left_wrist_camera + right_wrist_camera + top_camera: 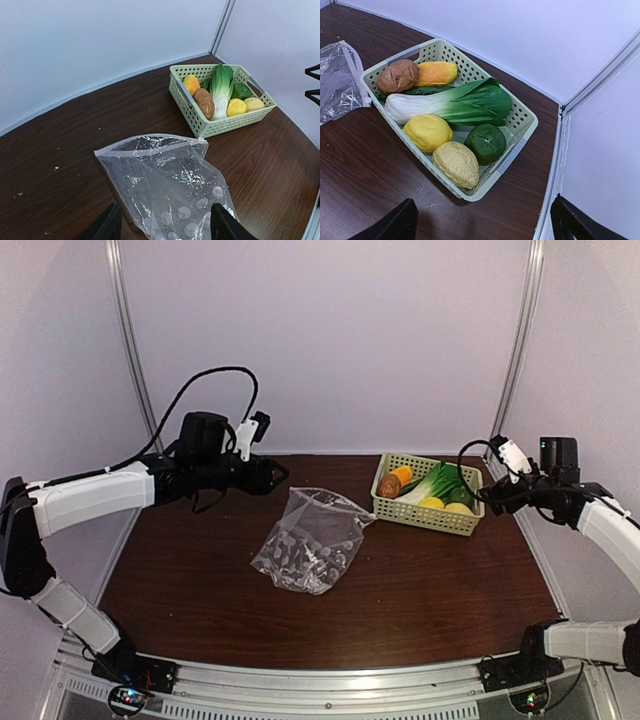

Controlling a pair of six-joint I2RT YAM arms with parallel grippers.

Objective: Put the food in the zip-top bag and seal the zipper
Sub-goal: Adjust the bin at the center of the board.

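The clear zip-top bag (310,540) lies crinkled and empty on the brown table, also in the left wrist view (165,185). Its zipper edge (150,139) faces the basket and looks slightly parted. The food lies in the pale green basket (520,145): bok choy (455,102), a lemon, a wrinkled tan piece, an orange piece (436,73), a brown round one (398,76), a cucumber (425,90) and a green pepper (486,142). My left gripper (270,475) is open and empty, above and behind the bag (165,230). My right gripper (478,495) is open and empty, just right of the basket (485,230).
The basket (425,515) stands at the back right of the table, its near left corner close to the bag's mouth. Pale walls with metal posts (520,340) close in the back and sides. A metal rail (330,680) runs along the front edge.
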